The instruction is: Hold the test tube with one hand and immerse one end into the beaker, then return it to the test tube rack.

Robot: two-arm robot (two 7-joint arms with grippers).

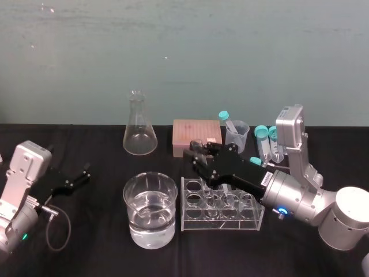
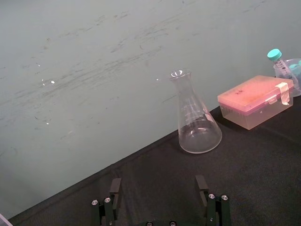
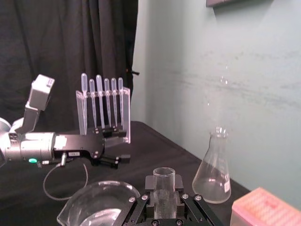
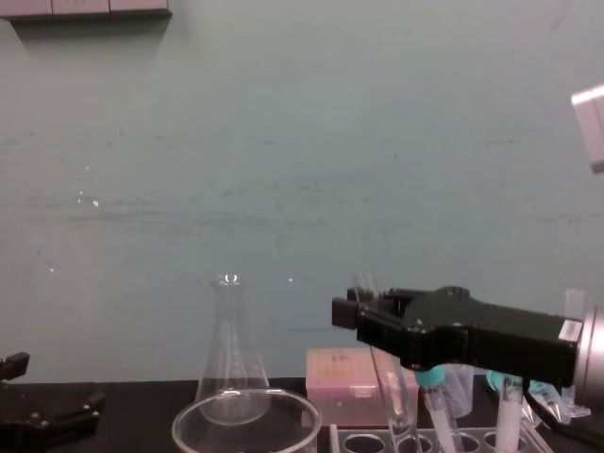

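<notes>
My right jaws are pinching the test tube (image 3: 164, 175) near its open top. The tube hangs a little tilted, and its round end is down by the holes of the test tube rack (image 1: 193, 219). The beaker (image 1: 150, 175) has water in it. It stands on the table (image 1: 98, 248) just beside the rack, on the rack's left.

I think the best way is to go slow and keep the tube straight up and down. Then the glass will not bump the rack or the beaker's rim. I should not squeeze too hard.

My left jaws are spread wide with nothing in them, at the left side of the table.
</notes>
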